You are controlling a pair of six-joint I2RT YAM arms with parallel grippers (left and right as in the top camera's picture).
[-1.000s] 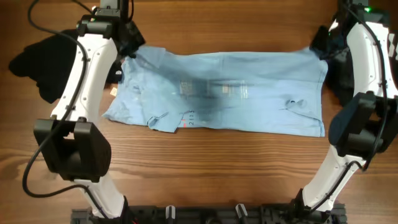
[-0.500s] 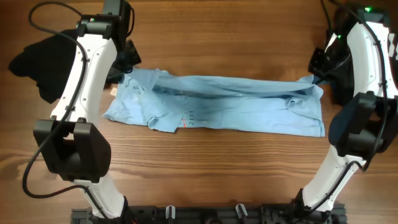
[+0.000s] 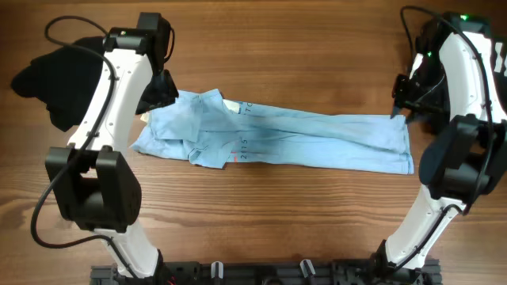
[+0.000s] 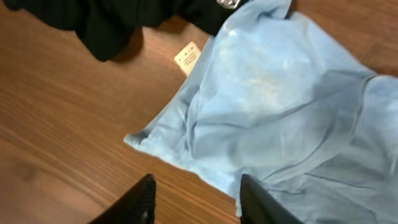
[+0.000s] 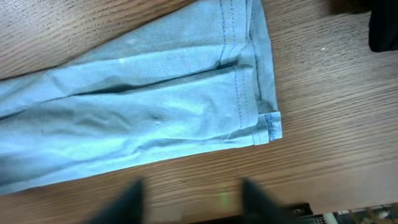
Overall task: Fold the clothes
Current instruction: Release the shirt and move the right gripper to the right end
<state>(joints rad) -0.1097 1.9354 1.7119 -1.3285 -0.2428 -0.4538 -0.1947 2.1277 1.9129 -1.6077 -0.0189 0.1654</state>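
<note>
The clothes, a light blue shirt (image 3: 317,134), lie as a long band folded lengthwise across the table, with the bunched collar end at the left (image 4: 267,99) and the stitched hem at the right (image 5: 242,81). My left gripper (image 3: 162,89) hovers over the shirt's far left corner. In the left wrist view it (image 4: 196,199) is open, with bare wood between the fingers and the shirt's edge beside the right finger. My right gripper (image 3: 401,103) hangs at the far right corner of the hem. Its blurred fingers (image 5: 193,202) stand apart over wood, holding nothing.
A black garment (image 3: 55,79) lies at the far left, close to the shirt's collar end (image 4: 112,22). A white tag (image 4: 188,58) sticks out beside the shirt. Dark cloth (image 3: 434,111) sits at the right edge behind the right arm. Bare wood stretches along the front.
Both grippers drew the shirt's far edge toward the front, folding it over into a narrower band. They have opened and released the cloth.
</note>
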